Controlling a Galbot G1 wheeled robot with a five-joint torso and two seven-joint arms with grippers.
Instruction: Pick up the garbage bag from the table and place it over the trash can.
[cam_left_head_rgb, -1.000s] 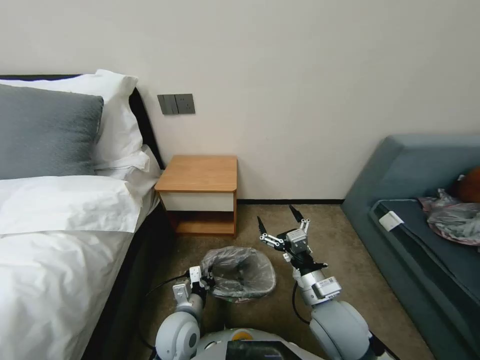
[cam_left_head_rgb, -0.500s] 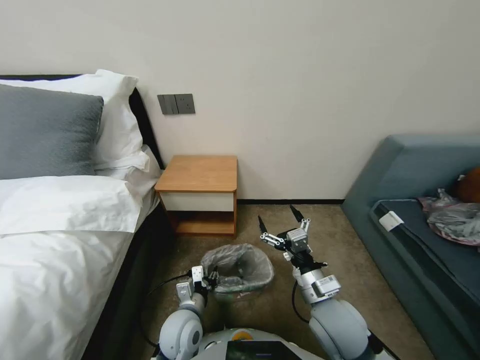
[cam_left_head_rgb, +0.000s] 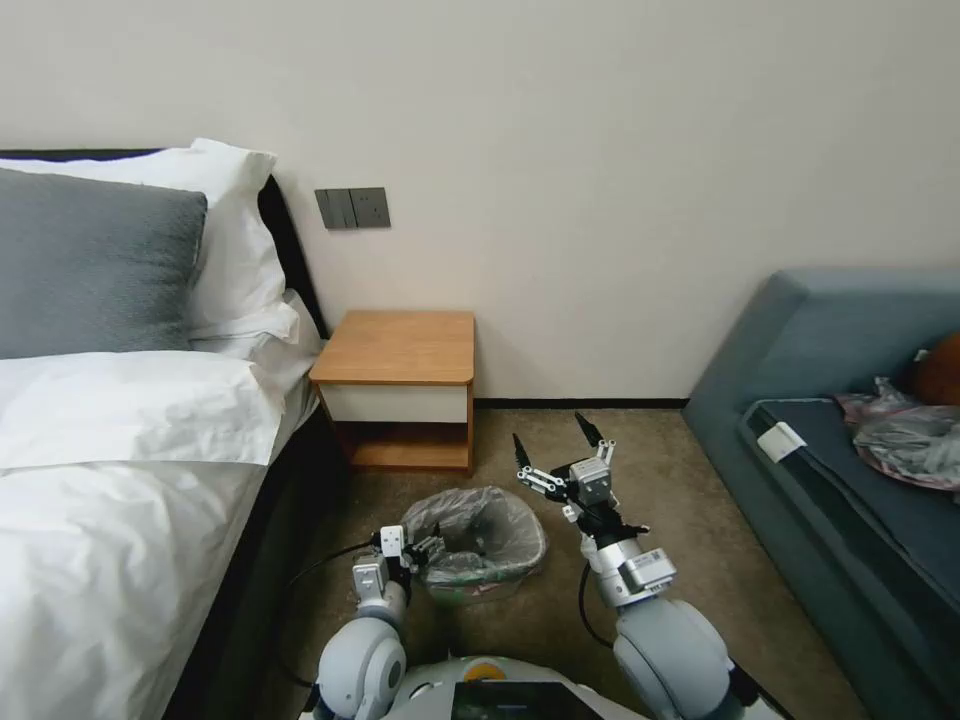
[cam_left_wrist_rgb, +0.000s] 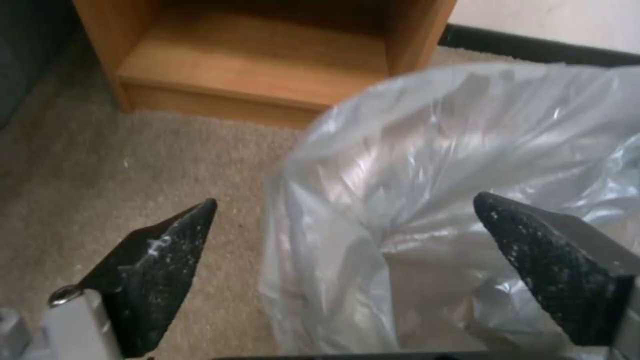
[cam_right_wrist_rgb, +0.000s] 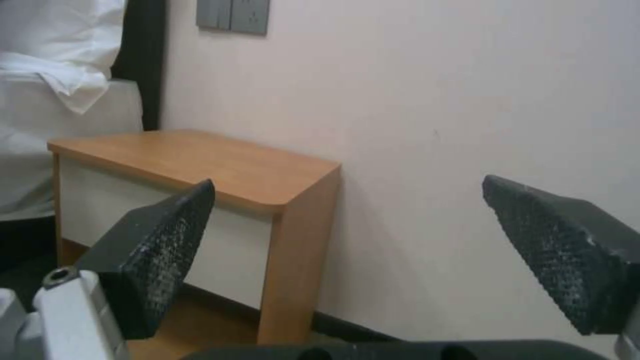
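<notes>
Already the garbage bag (cam_left_head_rgb: 478, 535) is draped over the trash can (cam_left_head_rgb: 470, 588) on the carpet (cam_left_head_rgb: 660, 500), just in front of the table (cam_left_head_rgb: 400, 345), whose top carries nothing. Wrinkly grey film covers the mouth of the bin and spills over its near rim, with a strip of pale green wall peeking out below.

Left gripper (cam_left_head_rgb: 428, 553) sits right at the bin's near-left edge; from the left wrist view its jaws are spread wide, one fingertip (cam_left_wrist_rgb: 167, 260) out over the carpet, the other (cam_left_wrist_rgb: 553, 270) over the bag's folds, plastic between them but nothing pinched. Right gripper (cam_left_head_rgb: 553, 448) hovers beside the bin's far-right corner, raised clear of the film, fingers splayed, holding nothing, aimed at the nightstand.

Looks like the settling stage. To finish it well, the film wants tucking evenly round every edge, low and gentle, because a thin bag like this drags off the rim if a fingertip snags it while pulling away.
</notes>
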